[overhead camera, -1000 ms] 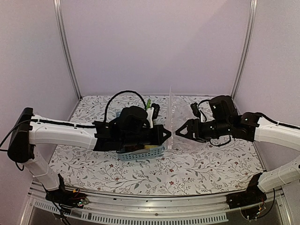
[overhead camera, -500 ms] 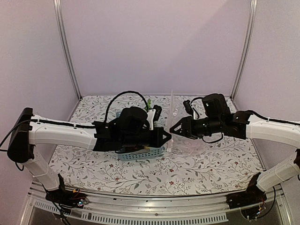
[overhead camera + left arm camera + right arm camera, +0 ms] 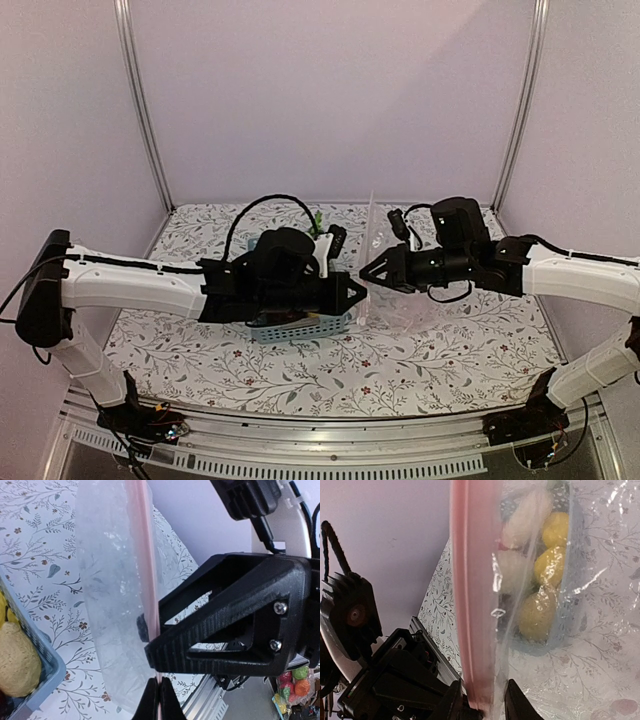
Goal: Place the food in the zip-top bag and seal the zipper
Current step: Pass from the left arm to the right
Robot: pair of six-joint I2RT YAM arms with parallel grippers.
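Note:
The zip-top bag (image 3: 373,238) stands upright on edge between my two grippers. Its zipper (image 3: 146,555) is a pinkish strip along the mouth. My left gripper (image 3: 159,702) is shut on the lower end of that strip. My right gripper (image 3: 485,705) faces it from the other side, just above the left one. Its jaws straddle the zipper (image 3: 475,605) with a small gap still showing on one side. The food, yellow lemons (image 3: 540,612) and white pieces (image 3: 525,515), lies in the light-blue basket (image 3: 312,327), seen through the bag's film.
The basket sits under my left wrist, near the table's middle. My left arm's black body (image 3: 385,690) fills the lower left of the right wrist view. Metal frame posts (image 3: 145,110) stand at the back corners, and a rail (image 3: 330,440) runs along the near edge.
My right gripper has moved left up to the bag's edge and its jaws have narrowed round the zipper strip. The left gripper has stayed shut on the strip, unmoved.

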